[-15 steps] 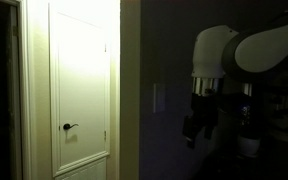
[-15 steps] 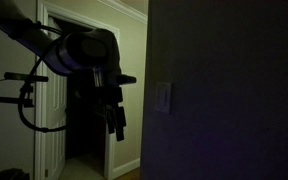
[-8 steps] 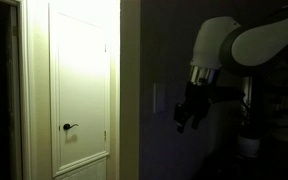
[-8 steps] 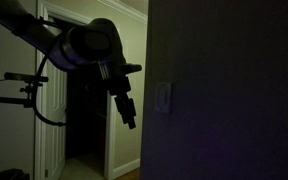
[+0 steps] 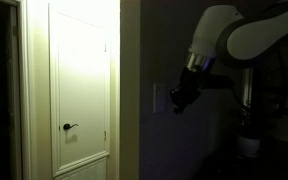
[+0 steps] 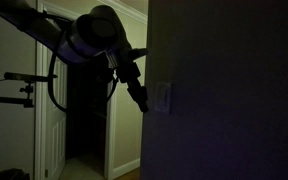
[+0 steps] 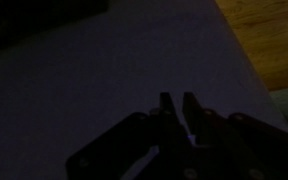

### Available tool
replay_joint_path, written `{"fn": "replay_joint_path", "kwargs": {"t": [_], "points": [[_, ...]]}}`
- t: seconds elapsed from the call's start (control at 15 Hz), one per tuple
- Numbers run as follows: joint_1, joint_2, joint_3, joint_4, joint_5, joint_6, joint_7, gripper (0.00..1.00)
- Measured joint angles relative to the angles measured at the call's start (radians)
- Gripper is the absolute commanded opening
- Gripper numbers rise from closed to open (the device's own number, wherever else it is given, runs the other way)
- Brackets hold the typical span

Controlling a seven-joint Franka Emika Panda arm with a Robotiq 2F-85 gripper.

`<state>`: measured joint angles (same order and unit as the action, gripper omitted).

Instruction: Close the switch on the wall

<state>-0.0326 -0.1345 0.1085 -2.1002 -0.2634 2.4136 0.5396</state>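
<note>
Fingers (image 7: 167, 104): two dark prongs pressed close, only a thin slit between them, nothing held. Wrist view dim, but the tips do not meet.

Gripper (image 6: 142, 100) (image 5: 180, 100): angled tip-first toward the switch (image 6: 162, 97) (image 5: 159, 97), just beside it in both exterior views. Contact with the switch cannot be told.

Switch: pale plate on the dark wall (image 7: 94, 70), close to the wall's corner edge.

Arm (image 5: 229, 35) (image 6: 89, 35): pale elbow joint higher than the switch, link sloping down toward it.

Beyond the switch, past the wall corner: a lit white door (image 5: 79, 85) with a dark lever handle (image 5: 70, 127) lower than the switch; in an exterior view a dark open doorway (image 6: 84, 120).
</note>
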Motion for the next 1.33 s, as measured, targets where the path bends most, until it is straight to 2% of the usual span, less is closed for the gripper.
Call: {"fn": "replay_joint_path", "kwargs": {"t": [0.4,0.67,1.33], "points": [[-0.013,0.021,-0.015,0.035,-0.045,0.119,0.061,0.08],[-0.019,0.047,-0.028,0.058,-0.049,0.177,0.071,0.06],[-0.019,0.084,-0.036,0.127,-0.044,0.231,0.072,0.06]]}}
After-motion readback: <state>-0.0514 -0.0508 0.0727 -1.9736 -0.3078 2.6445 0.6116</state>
